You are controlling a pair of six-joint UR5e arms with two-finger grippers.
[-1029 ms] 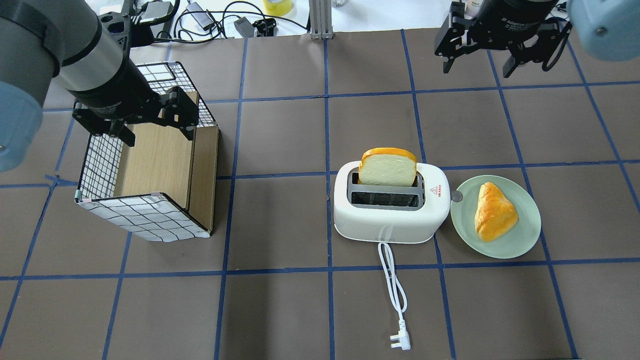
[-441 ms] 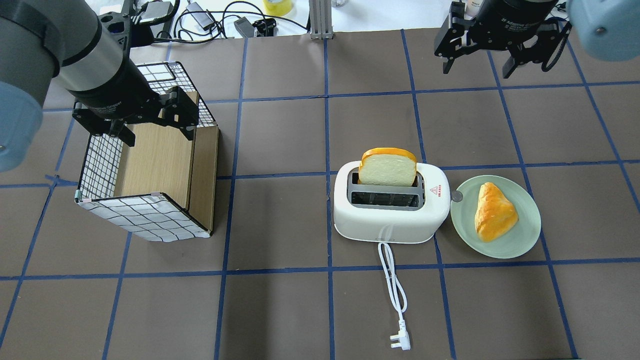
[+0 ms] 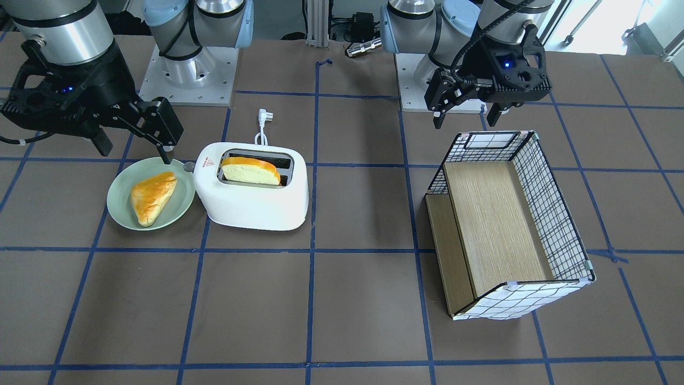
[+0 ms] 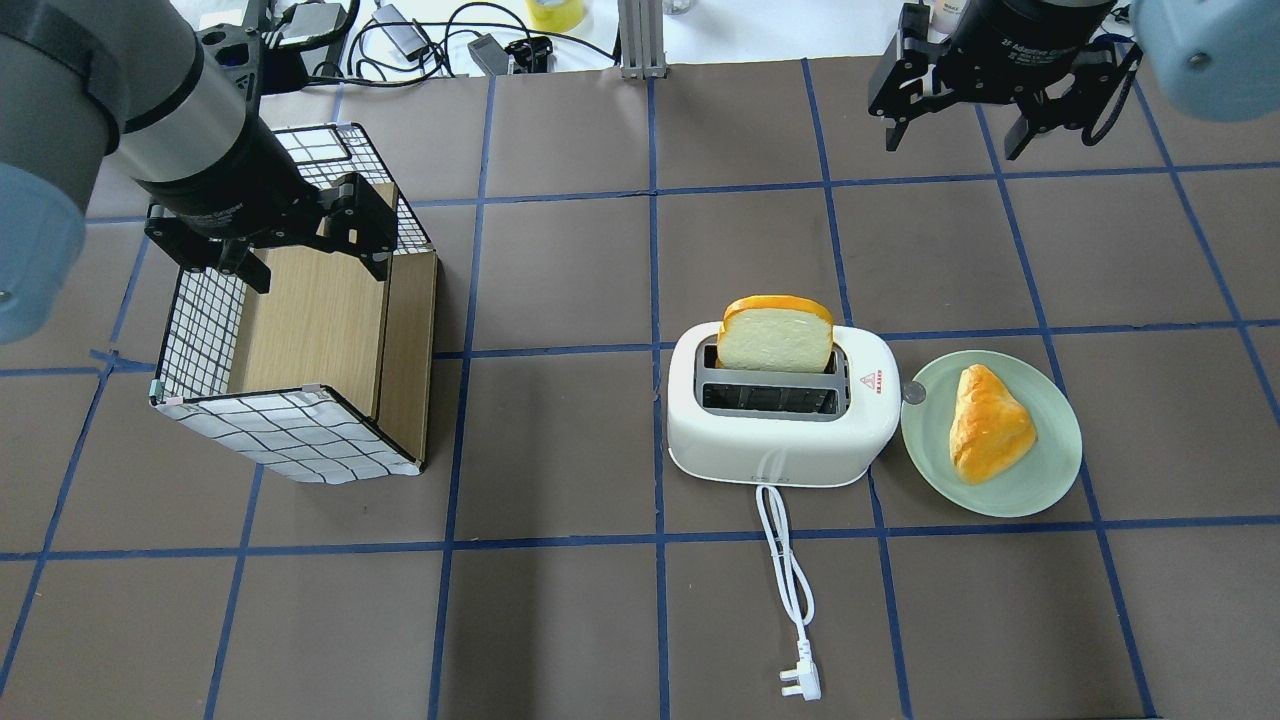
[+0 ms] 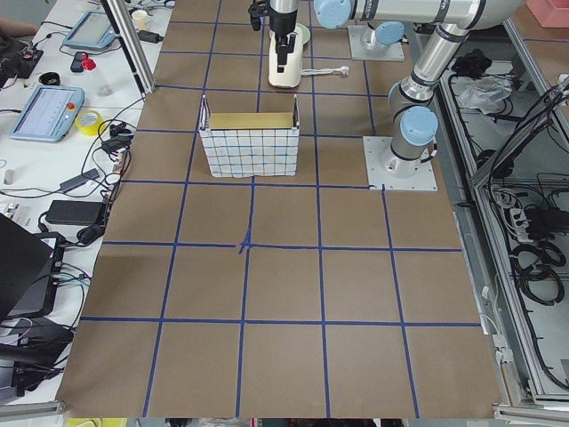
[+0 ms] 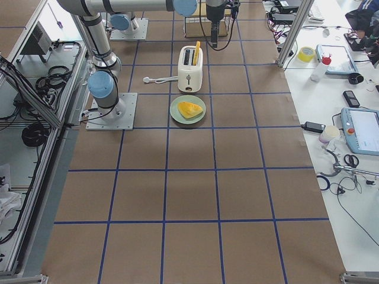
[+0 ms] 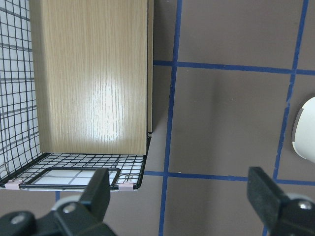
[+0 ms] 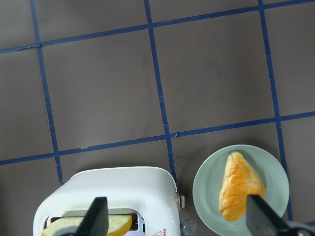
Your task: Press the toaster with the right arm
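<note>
The glossy white toaster (image 4: 780, 440) stands mid-table with a slice of bread (image 4: 775, 335) upright in its far slot. Its small grey lever knob (image 4: 913, 393) sticks out of the end nearest the plate. The toaster also shows in the front view (image 3: 251, 203) and in the right wrist view (image 8: 113, 189). My right gripper (image 4: 955, 135) is open and empty. It hangs high over the table beyond the toaster and plate and touches nothing (image 3: 133, 151). My left gripper (image 4: 315, 268) is open and empty above the checkered box (image 4: 290, 435).
A pale green plate (image 4: 1055, 475) with a golden pastry (image 4: 990, 420) sits right beside the toaster's lever end. The toaster's white cord (image 4: 790, 570) and plug (image 4: 802, 683) trail toward the robot's side. Cables and devices lie past the far table edge.
The right gripper has shifted only very slightly. The toaster, bread, plate and left arm stand as before.
</note>
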